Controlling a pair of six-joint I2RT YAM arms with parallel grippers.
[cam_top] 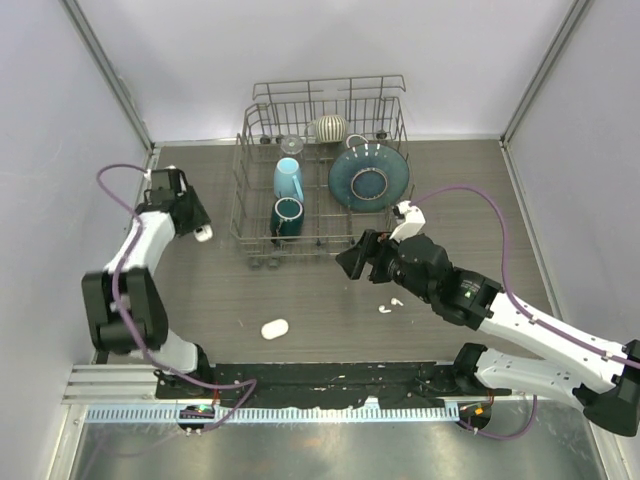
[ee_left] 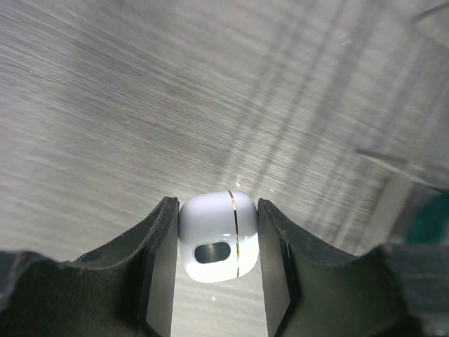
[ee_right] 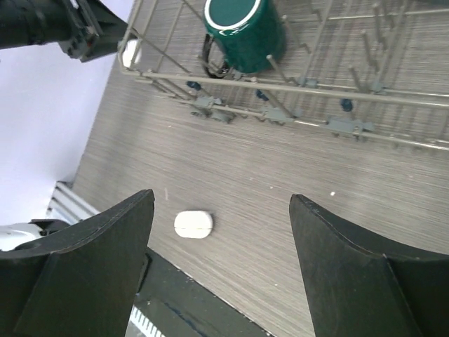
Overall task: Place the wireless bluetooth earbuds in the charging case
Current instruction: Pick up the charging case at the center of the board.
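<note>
We list the scene with the wire dish rack (cam_top: 262,190) as our landmark, standing on the grey wood-grain table (cam_top: 330,318).

Item: dish rack contents. We count a light blue cup (cam_top: 288,179) lying on its side, a dark green mug (cam_top: 286,216) just nearer the arms than the cup, a large teal plate (cam_top: 368,177) propped in the rack's right half, a striped rounded pot (cam_top: 330,128) at the rack's far side, and a small clear glass piece (cam_top: 291,145) beside that pot. In the right wrist view the green mug (ee_right: 245,24) lies inside the rack's wires.

Item: left gripper (cam_top: 203,234), just left of the rack. In its wrist view the jaws are drawn in on a small white rounded case (ee_left: 217,237), with a thin gold seam and a dark oval window; both fingers (ee_left: 159,263) press its sides. We cannot tell whether anything lies inside it.

Item: second white case (cam_top: 274,328), closed, lying on the table well in front of the rack's left corner; also seen between the right fingers (ee_right: 193,224).

Item: right gripper (cam_top: 360,256), in front of the rack's right half, jaws spread wide and holding nothing.

Item: wireless bluetooth earbuds (cam_top: 390,304). We make out two small white pieces on the table in front of the rack's right half, beside the right arm, outside any case.
</note>
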